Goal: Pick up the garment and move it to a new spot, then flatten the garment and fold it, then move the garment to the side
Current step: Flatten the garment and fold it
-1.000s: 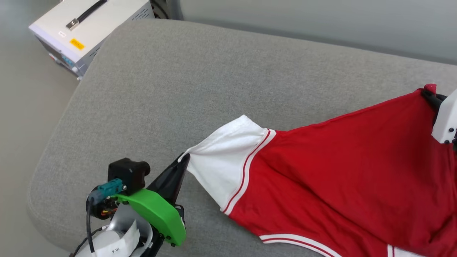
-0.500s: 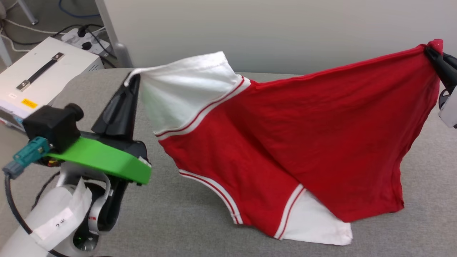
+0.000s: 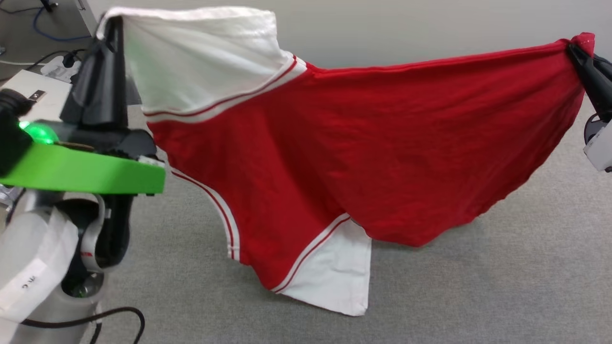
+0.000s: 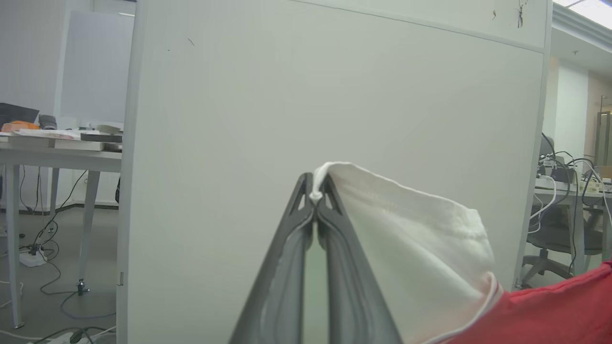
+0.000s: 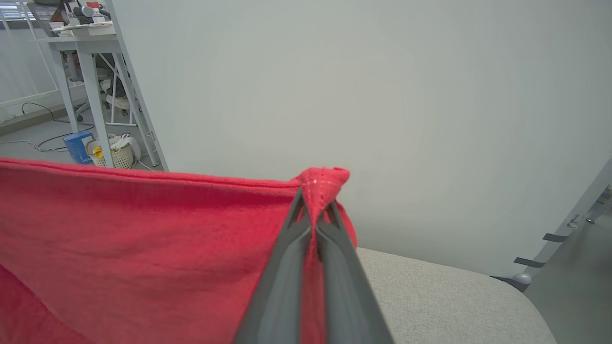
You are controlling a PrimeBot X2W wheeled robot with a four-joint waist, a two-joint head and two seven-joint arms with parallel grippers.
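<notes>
Jaws, both pairs, tight on garment [image 3: 382,157].

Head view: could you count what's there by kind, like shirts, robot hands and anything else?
Shirts: 1, the jersey, red with white sleeves
Robot hands: 2, the left hand and right hand, each shut on the jersey
Padded surfaces: 1, the grey padded surface underneath
Total: 4

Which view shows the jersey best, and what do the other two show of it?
The head view: the jersey hangs nearly whole, stretched between the left gripper and right gripper. The left wrist view shows a white sleeve pinched by the left gripper; the right wrist view, a red corner pinched by the right.
</notes>
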